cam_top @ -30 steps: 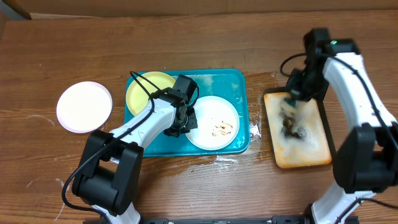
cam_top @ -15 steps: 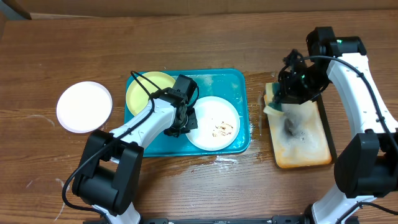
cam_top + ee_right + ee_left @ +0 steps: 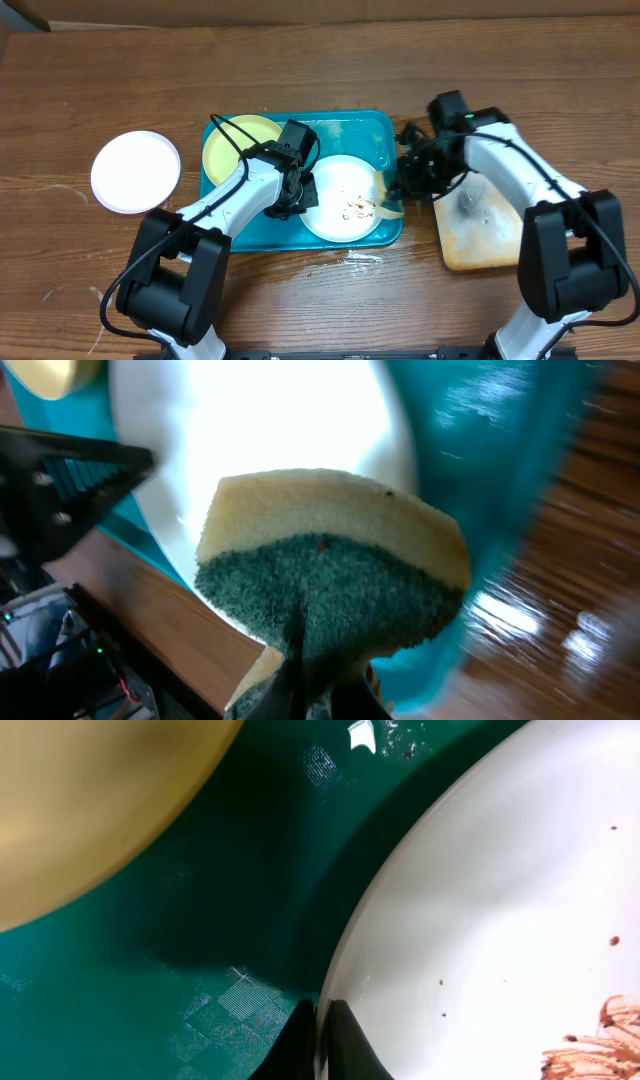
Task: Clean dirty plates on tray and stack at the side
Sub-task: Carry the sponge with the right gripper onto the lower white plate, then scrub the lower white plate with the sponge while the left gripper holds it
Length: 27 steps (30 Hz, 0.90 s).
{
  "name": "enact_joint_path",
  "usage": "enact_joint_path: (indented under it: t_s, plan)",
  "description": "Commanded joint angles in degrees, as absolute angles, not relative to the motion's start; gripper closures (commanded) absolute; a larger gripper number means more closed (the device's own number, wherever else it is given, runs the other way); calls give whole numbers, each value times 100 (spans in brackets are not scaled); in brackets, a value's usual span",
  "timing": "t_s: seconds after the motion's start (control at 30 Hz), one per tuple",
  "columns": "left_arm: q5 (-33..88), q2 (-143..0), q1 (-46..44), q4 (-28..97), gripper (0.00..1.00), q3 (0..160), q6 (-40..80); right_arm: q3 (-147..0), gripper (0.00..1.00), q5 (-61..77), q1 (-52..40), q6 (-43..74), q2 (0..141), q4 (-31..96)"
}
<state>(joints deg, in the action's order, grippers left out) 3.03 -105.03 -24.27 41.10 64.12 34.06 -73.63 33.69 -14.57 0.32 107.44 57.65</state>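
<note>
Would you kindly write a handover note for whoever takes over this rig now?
Left gripper shut on the rim of the smeared white plate, in the teal tray. Right gripper shut on the sponge, at that plate's right edge. Yellow-green plate lies in the tray's left end; a clean-looking white plate sits on the table to the left. To do: wipe the smears, then stack both tray plates beside it.
</note>
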Motion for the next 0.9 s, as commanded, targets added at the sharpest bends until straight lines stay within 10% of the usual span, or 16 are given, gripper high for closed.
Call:
enact_joint_path:
  t_s: [0.0, 0.87]
  plan:
    - [412, -10724, -2440, 4132, 96, 6361, 3234, -7400, 96, 3610, -1887, 607, 10672, 5352]
    - [456, -10724, -2440, 4222, 96, 6361, 3166, -7269, 96, 2825, -3350, 3151, 11504, 3459]
